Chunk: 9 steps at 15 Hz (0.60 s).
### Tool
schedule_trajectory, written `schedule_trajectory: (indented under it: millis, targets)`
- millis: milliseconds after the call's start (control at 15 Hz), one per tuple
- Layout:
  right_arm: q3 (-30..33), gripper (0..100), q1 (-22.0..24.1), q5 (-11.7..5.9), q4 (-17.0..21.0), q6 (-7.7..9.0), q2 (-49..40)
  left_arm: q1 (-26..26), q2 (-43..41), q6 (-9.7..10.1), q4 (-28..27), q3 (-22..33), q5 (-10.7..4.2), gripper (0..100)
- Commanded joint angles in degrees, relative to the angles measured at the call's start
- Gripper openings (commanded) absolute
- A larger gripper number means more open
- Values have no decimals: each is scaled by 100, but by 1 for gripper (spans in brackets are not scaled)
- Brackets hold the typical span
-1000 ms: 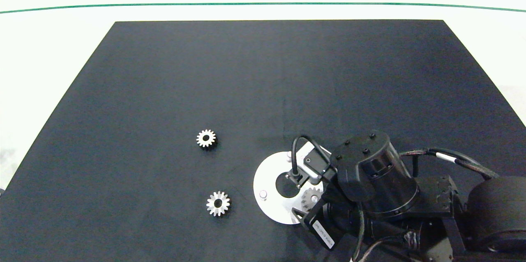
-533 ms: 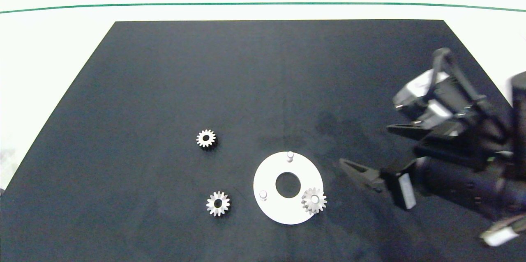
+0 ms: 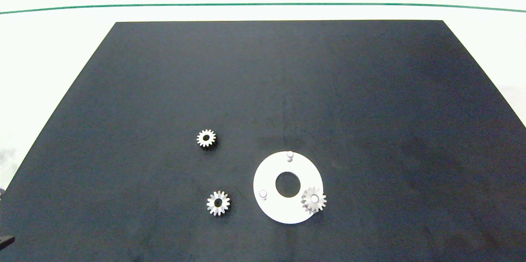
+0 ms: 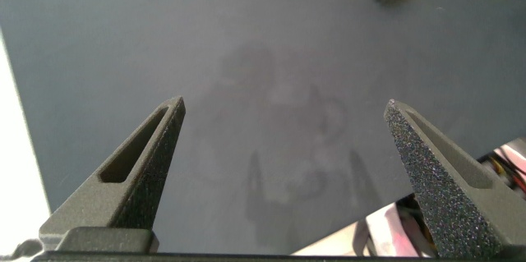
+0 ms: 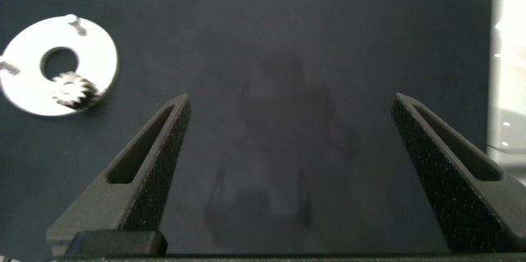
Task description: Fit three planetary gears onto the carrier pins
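Right arm gone from over the flat white disc (image 3: 269, 208) — we read the first small silvery spur gear (image 3: 314, 200) as seated on its peg. Two gears (image 3: 218, 203) (image 3: 206, 138) lie loose on the black bench (image 3: 263, 81); two pegs (image 3: 290, 155) (image 3: 263, 194) bare. Right gripper (image 5: 300, 131) and left gripper (image 4: 288, 131) both splayed, empty.

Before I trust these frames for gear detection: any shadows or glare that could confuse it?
Head view: even light, and the loose gears read crisply on the black mat. Left wrist view: the open left gripper throws a faint shadow on the mat. Right wrist view: the same under the open right gripper; the white disc looks bright, slightly soft.
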<state>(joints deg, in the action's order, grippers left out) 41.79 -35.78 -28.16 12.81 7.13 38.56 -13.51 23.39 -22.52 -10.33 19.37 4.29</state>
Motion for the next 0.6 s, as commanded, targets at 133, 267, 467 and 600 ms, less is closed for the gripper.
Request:
schedule_trajectory:
  millis: [133,267,467,600]
  targets:
    - [-162,100,159,-23,46,-10,-701,-776,1141,-34,409,-118,-7,100]
    - [-233,100,168,-23,37,-10,-718,-1022,1440,-25,496,-135,-16,100]
    - [-224,100,264,-23,37,-10,-727,-1427,2082,-51,1068,-135,-25,100]
    - [-224,100,300,-23,37,-10,-771,-1849,2495,-51,1446,-135,-34,100]
